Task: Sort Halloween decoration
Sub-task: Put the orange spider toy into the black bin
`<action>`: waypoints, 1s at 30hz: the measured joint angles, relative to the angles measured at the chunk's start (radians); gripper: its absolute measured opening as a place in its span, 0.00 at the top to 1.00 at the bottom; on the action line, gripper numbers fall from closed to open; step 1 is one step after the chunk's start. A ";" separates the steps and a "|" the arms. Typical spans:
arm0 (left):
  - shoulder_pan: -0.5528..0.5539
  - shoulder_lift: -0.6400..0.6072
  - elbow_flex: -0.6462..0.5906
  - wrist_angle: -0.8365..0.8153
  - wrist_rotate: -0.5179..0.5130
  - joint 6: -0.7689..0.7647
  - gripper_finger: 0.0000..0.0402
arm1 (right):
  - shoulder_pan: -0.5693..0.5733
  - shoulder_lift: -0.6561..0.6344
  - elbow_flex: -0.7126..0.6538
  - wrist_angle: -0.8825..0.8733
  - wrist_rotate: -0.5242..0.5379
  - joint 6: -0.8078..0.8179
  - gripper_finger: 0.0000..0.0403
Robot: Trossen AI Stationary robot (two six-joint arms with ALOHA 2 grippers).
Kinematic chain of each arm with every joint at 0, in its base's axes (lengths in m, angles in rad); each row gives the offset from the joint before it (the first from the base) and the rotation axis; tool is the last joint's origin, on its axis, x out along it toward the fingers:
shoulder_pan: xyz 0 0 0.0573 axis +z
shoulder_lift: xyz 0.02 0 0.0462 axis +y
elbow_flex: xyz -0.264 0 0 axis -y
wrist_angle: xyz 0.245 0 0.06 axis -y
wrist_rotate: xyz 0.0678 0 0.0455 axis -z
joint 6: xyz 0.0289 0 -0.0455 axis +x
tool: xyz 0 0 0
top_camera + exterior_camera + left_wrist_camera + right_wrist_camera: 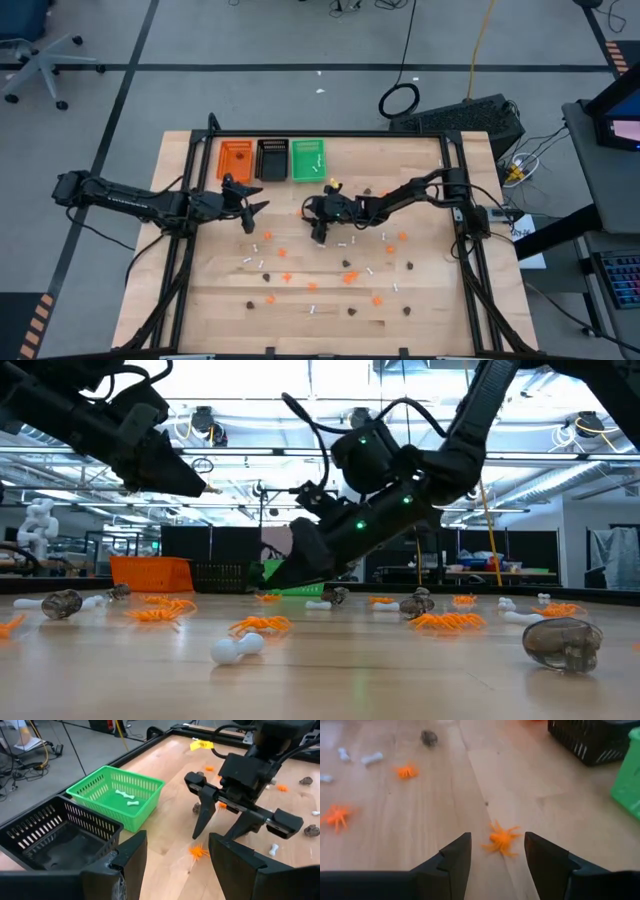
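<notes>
Orange spiders, dark skulls and white bones lie scattered on the wooden table [430, 300]. One orange spider [501, 840] lies on the wood just ahead of my right gripper [497, 836], between its open fingertips. That gripper [308, 211] hangs low near the table's middle, slanting down toward the left. My left gripper [177, 840] is open and empty, held in the air left of it [256, 207], near the black tray [60, 835]. From there it looks at the right gripper [215, 836] and the spider [198, 851].
Three trays stand in a row at the far left: orange [235, 160], black [272, 160] and green [308, 160]. The green tray [90, 795] holds three white bones [125, 798]. Trinkets cover the middle and near part of the table; a black frame edges it.
</notes>
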 joint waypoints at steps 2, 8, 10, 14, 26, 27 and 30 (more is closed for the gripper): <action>0.000 0.000 0.000 0.000 0.000 0.008 0.48 | 0.000 0.000 0.023 -0.043 0.009 -0.007 0.58; 0.000 0.000 0.000 -0.001 0.005 0.009 0.48 | -0.014 0.000 0.031 -0.087 0.026 -0.010 0.58; 0.000 0.000 0.000 -0.003 0.005 0.009 0.48 | -0.014 0.000 0.031 -0.110 0.027 -0.010 0.58; 0.000 0.000 0.000 -0.003 0.005 0.009 0.48 | -0.012 0.002 0.031 -0.114 0.024 -0.011 0.64; 0.000 0.000 0.000 -0.004 0.005 0.009 0.48 | 0.007 0.022 0.032 -0.062 -0.049 0.022 0.78; 0.000 0.000 0.000 -0.004 0.005 0.009 0.48 | 0.012 0.019 0.032 -0.064 -0.054 0.022 0.78; 0.000 0.000 0.000 -0.004 0.005 0.010 0.48 | 0.020 0.003 0.031 -0.090 -0.057 0.020 0.77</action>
